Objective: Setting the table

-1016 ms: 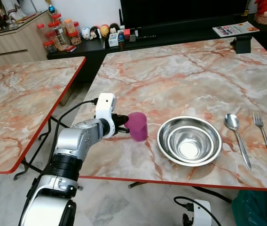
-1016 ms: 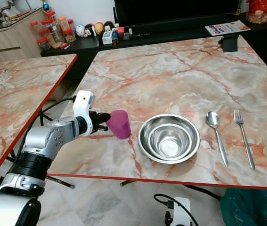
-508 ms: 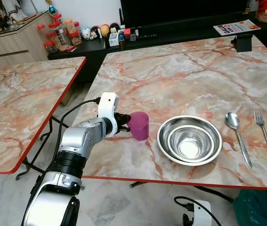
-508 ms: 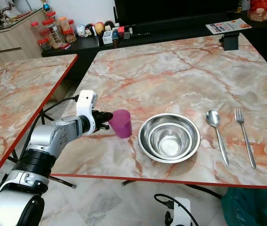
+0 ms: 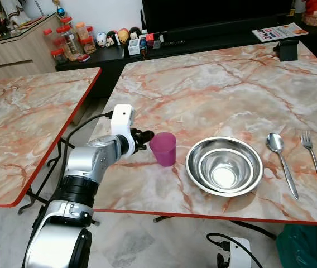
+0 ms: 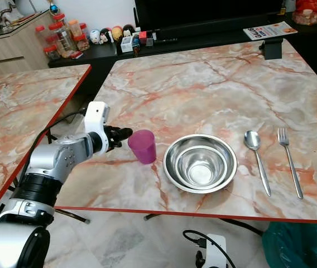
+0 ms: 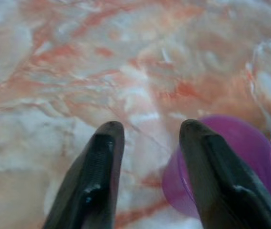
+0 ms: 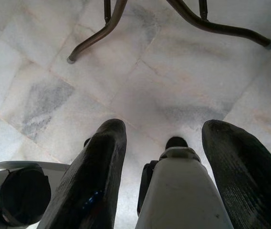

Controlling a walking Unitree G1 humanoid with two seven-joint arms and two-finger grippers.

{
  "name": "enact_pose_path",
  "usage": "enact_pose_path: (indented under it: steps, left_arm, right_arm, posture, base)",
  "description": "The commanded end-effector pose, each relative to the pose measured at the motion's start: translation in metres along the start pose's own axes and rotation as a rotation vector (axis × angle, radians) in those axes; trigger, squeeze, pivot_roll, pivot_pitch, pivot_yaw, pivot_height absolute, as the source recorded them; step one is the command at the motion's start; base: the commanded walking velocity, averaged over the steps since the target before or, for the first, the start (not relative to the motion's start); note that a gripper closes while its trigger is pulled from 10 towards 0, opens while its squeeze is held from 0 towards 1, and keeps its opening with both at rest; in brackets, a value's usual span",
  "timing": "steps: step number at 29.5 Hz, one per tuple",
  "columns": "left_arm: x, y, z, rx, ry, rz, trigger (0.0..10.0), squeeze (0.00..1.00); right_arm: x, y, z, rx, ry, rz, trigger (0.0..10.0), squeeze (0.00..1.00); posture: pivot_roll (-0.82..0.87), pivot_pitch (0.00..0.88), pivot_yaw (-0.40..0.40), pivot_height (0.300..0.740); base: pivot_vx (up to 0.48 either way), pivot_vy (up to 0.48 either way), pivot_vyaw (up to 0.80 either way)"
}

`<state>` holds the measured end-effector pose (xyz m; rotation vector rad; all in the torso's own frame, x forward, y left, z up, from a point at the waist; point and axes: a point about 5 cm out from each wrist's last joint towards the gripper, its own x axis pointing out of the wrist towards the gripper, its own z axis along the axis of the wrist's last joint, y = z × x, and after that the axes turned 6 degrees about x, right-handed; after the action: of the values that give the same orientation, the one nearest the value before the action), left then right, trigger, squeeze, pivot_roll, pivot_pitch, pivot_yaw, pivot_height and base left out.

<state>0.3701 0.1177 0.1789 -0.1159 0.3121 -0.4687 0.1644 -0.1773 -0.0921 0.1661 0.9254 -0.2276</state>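
Observation:
A purple cup (image 5: 163, 148) stands upright on the marble table (image 5: 214, 89), near its front left edge. My left gripper (image 5: 145, 135) is open just to the left of it, a small gap from the cup's rim. In the left wrist view the fingers (image 7: 104, 162) have nothing between them, and the cup (image 7: 255, 148) sits off to one side. Right of the cup are two nested steel bowls (image 5: 224, 166), then a spoon (image 5: 281, 162) and a fork (image 5: 315, 164). My right gripper (image 8: 164, 129) hangs open over the floor below the table.
A second marble table (image 5: 24, 111) stands to the left across a narrow gap. Jars (image 5: 69, 39) and figurines line the cabinets behind. A magazine (image 5: 278, 33) and a black block (image 5: 286, 50) lie at the far right corner. A green bag (image 5: 306, 248) sits on the floor.
My left gripper has let go of the purple cup and drawn back a little to the left. The cup, slightly tilted before, now stands upright on its own.

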Motion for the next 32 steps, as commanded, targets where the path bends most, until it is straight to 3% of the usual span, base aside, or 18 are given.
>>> enact_pose_path:
  steps: [1,2,3,7,8,9,10,13,15,16,17,19,21,25,27,28,31,32]
  left_arm:
    - [-0.014,0.016,0.028,0.004,-0.135,0.062,10.0,0.00]
    - [-0.017,0.020,0.033,-0.004,-0.174,0.076,10.0,0.00]
    - [-0.030,0.033,0.046,-0.043,-0.305,0.123,10.0,0.00]
    - [-0.034,0.038,0.050,-0.058,-0.349,0.141,10.0,0.00]
    - [-0.052,0.063,0.052,-0.069,-0.415,0.276,10.0,0.00]
    - [-0.091,0.107,0.050,-0.008,-0.493,0.560,10.0,0.00]
    - [-0.105,0.119,0.049,0.037,-0.503,0.649,10.0,0.00]
    - [-0.127,0.137,0.041,0.150,-0.470,0.801,10.0,0.00]
    - [-0.159,0.161,0.021,0.262,-0.375,1.022,10.0,0.00]
    - [-0.159,0.161,0.021,0.262,-0.375,1.022,10.0,0.00]
    - [-0.183,0.181,-0.002,0.254,-0.286,1.186,10.0,0.00]
    - [-0.200,0.193,-0.021,0.237,-0.214,1.280,10.0,0.00]
    - [-0.208,0.199,-0.033,0.233,-0.175,1.314,10.0,0.00]
    - [-0.226,0.205,-0.116,0.278,0.181,1.328,10.0,0.00]
    - [-0.226,0.204,-0.126,0.283,0.224,1.319,10.0,0.00]
    - [-0.221,0.196,-0.167,0.227,0.360,1.208,10.0,0.00]
    - [-0.206,0.172,-0.212,0.192,0.500,1.003,10.0,0.00]
    - [-0.193,0.150,-0.240,0.137,0.576,0.851,10.0,0.00]
  right_arm:
    - [0.000,0.006,-0.002,0.011,0.007,0.010,10.0,0.00]
    - [0.000,0.006,-0.002,0.012,0.007,0.010,10.0,0.00]
    - [0.000,0.006,-0.002,0.010,0.008,0.010,10.0,0.00]
    - [0.000,0.005,-0.002,0.010,0.008,0.010,10.0,0.00]
    - [0.000,0.005,-0.002,0.006,0.008,0.011,10.0,0.00]
    - [0.000,0.005,-0.001,-0.001,0.006,0.014,10.0,0.00]
    - [0.000,0.005,0.000,-0.003,0.005,0.015,10.0,0.00]
    - [0.000,0.005,0.001,-0.008,0.004,0.017,10.0,0.00]
    - [0.001,0.005,0.002,-0.015,0.002,0.018,10.0,0.00]
    - [0.001,0.005,0.002,-0.015,0.002,0.018,10.0,0.00]
    - [0.001,0.005,0.002,-0.018,0.001,0.018,10.0,0.00]
    - [0.001,0.005,0.002,-0.020,0.000,0.019,10.0,0.00]
    - [0.001,0.005,0.003,-0.021,0.000,0.020,10.0,0.00]
    - [0.001,0.005,0.003,-0.024,0.001,0.019,10.0,0.00]
    - [0.001,0.005,0.003,-0.025,0.001,0.018,10.0,0.00]
    - [0.001,0.004,0.003,-0.024,0.002,0.016,10.0,0.00]
    - [0.001,0.003,0.003,-0.024,0.002,0.012,10.0,0.00]
    - [0.001,0.002,0.004,-0.026,0.003,0.008,10.0,0.00]
  posture:
    - [-0.04,0.004,0.194,0.719]
    - [-0.04,0.004,0.194,0.719]
    - [-0.04,0.004,0.192,0.719]
    - [-0.04,0.003,0.191,0.719]
    - [-0.02,0.004,0.181,0.719]
    - [-0.02,0.005,0.177,0.719]
    - [-0.02,0.005,0.175,0.719]
    - [-0.01,0.005,0.170,0.719]
    - [0.00,0.005,0.166,0.719]
    - [0.00,0.005,0.166,0.719]
    - [0.00,0.006,0.163,0.719]
    - [0.01,0.007,0.163,0.719]
    - [0.01,0.006,0.161,0.719]
    - [0.01,0.007,0.162,0.719]
    - [0.01,0.007,0.162,0.719]
    - [0.01,0.005,0.161,0.719]
    - [0.00,0.001,0.160,0.719]
    - [-0.01,0.000,0.154,0.719]
  base:
    - [0.000,0.000,0.00]
    - [0.000,0.000,0.00]
    - [0.000,0.000,0.00]
    - [0.000,0.000,0.00]
    - [0.000,0.000,0.00]
    - [0.000,0.000,0.00]
    - [0.000,0.000,0.00]
    - [0.000,0.000,0.00]
    - [0.000,0.000,0.00]
    - [0.000,0.000,0.00]
    - [0.000,0.000,0.00]
    - [0.000,0.000,0.00]
    - [0.000,0.000,0.00]
    - [0.000,0.000,0.00]
    - [0.000,0.000,0.00]
    - [0.000,0.000,0.00]
    - [0.000,0.000,0.00]
    - [0.000,0.000,0.00]
